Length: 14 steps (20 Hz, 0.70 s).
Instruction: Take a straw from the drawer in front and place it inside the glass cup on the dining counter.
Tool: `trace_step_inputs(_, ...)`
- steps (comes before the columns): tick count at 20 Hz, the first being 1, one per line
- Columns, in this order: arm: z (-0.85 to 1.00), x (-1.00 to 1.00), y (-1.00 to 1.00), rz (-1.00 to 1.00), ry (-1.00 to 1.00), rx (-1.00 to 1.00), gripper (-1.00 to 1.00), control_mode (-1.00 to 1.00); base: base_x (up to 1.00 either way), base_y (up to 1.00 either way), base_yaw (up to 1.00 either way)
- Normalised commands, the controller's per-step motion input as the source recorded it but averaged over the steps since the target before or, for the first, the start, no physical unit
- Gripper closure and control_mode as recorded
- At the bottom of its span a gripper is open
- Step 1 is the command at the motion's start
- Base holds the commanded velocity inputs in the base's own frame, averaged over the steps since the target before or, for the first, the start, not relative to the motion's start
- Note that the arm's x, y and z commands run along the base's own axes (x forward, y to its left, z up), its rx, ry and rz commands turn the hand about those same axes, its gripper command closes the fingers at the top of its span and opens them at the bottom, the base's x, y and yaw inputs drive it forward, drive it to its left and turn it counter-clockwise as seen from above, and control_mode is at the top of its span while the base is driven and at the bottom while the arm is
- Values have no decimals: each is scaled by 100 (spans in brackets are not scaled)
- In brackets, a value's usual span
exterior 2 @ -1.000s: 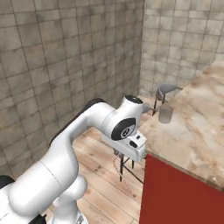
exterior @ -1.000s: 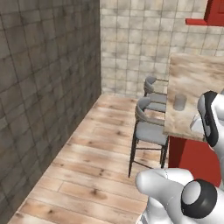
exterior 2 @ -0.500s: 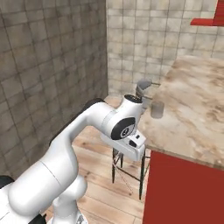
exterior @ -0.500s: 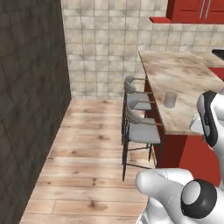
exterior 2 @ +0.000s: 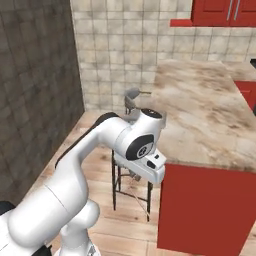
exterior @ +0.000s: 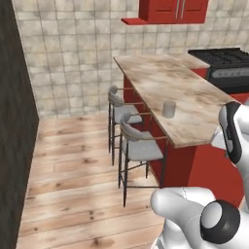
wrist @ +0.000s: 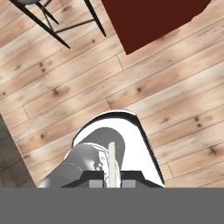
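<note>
The glass cup (exterior: 168, 109) stands upright on the dining counter (exterior: 194, 92), near its left edge above the stools. My gripper (wrist: 111, 180) points down at the wooden floor and is shut on the straw (wrist: 111, 159), a thin pale stick rising from between the fingertips. In the right base view the gripper (exterior 2: 142, 175) hangs low beside the near end of the dining counter (exterior 2: 210, 120), below the slab's height and well short of the cup. The drawer is out of view.
Two grey stools (exterior: 137, 146) (exterior: 119, 103) stand along the counter's left side. A black stove (exterior: 223, 61) sits behind the counter, with red wall cabinets (exterior: 172, 9) above. The counter's red end panel (exterior 2: 200, 210) is right beside the hand. Open wood floor (exterior: 68, 165) lies to the left.
The whole scene has swung in both base views, so the base has turned; counter and cup now sit nearer the middle. The arm's pose and the grip on the straw look unchanged.
</note>
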Motion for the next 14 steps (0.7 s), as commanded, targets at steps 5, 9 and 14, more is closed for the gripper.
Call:
trace_step_inputs(5, 0, 0, 0, 0, 0, 0, 100, 100, 50, 35, -46)
trace_step_inputs(9, 0, 0, 0, 0, 0, 0, 100, 100, 55, 41, -45)
trace_step_inputs(14, 0, 0, 0, 0, 0, 0, 100, 100, 26, 54, -45)
